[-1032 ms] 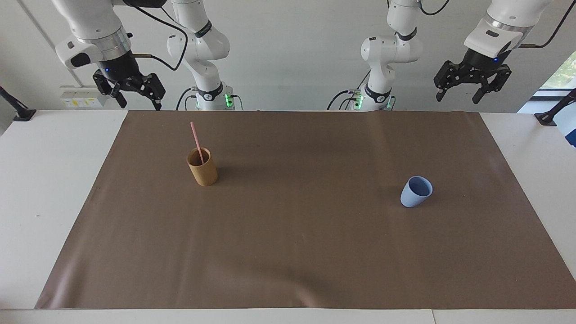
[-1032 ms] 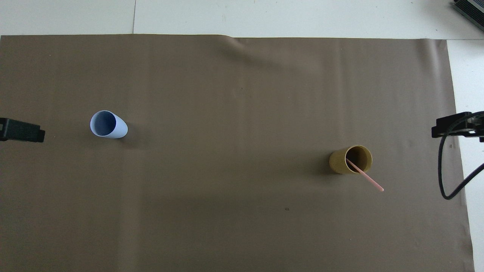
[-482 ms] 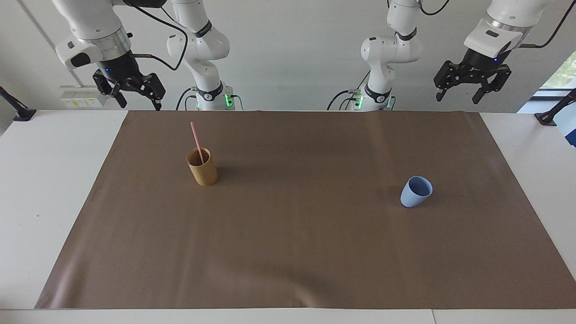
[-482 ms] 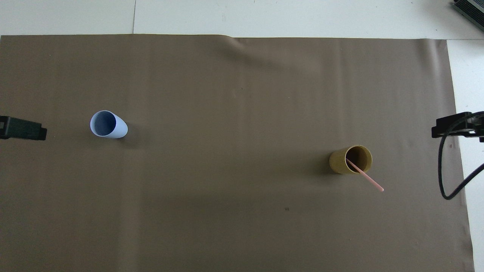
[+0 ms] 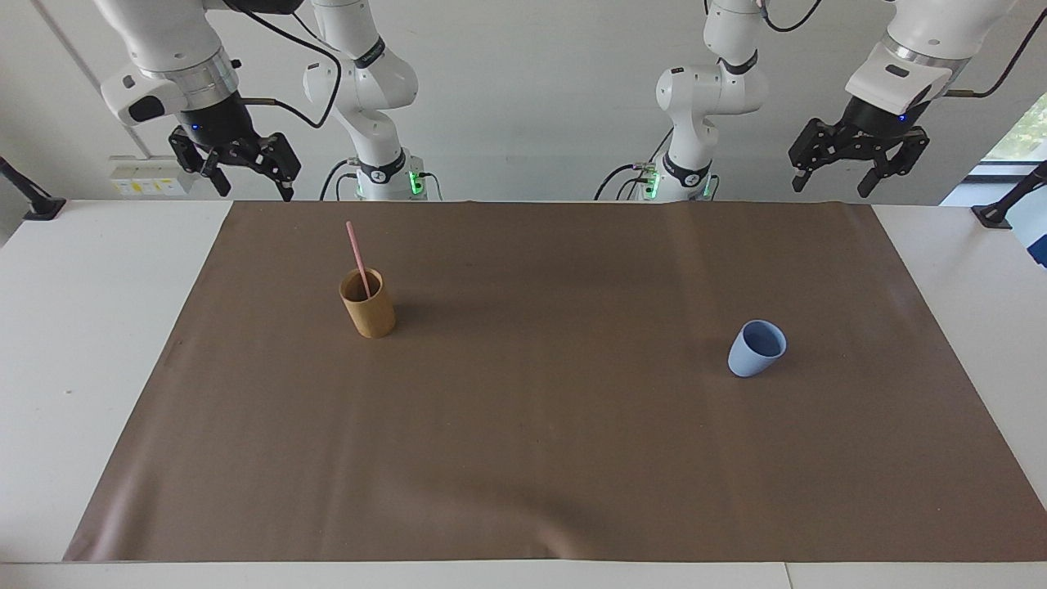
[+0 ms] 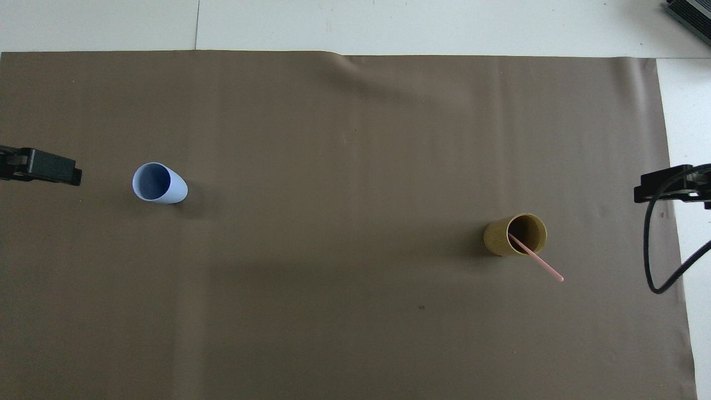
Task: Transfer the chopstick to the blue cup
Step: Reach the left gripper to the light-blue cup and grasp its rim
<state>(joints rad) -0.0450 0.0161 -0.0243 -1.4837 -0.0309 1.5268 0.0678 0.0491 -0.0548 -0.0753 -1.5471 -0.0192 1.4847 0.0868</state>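
Observation:
A thin pale-pink chopstick (image 5: 357, 255) (image 6: 536, 259) stands tilted in a tan-brown cup (image 5: 368, 306) (image 6: 515, 235) toward the right arm's end of the mat. The light-blue cup (image 5: 757, 348) (image 6: 159, 183) stands upright toward the left arm's end, with nothing in it. My right gripper (image 5: 251, 185) hangs open, high above the mat's right end, holding nothing. My left gripper (image 5: 833, 177) also hangs open and high at its own end. In the overhead view only the tip of the left gripper (image 6: 41, 166) and of the right gripper (image 6: 669, 187) show at the picture's sides.
A brown mat (image 5: 540, 458) covers most of the white table (image 5: 90, 327). A black cable (image 6: 661, 261) loops down from the right arm over the mat's edge. Black clamps (image 5: 33, 200) sit at the table's corners by the robots.
The left gripper has shifted a little down and farther in over the mat. The right arm, the cups and the chopstick have stayed put.

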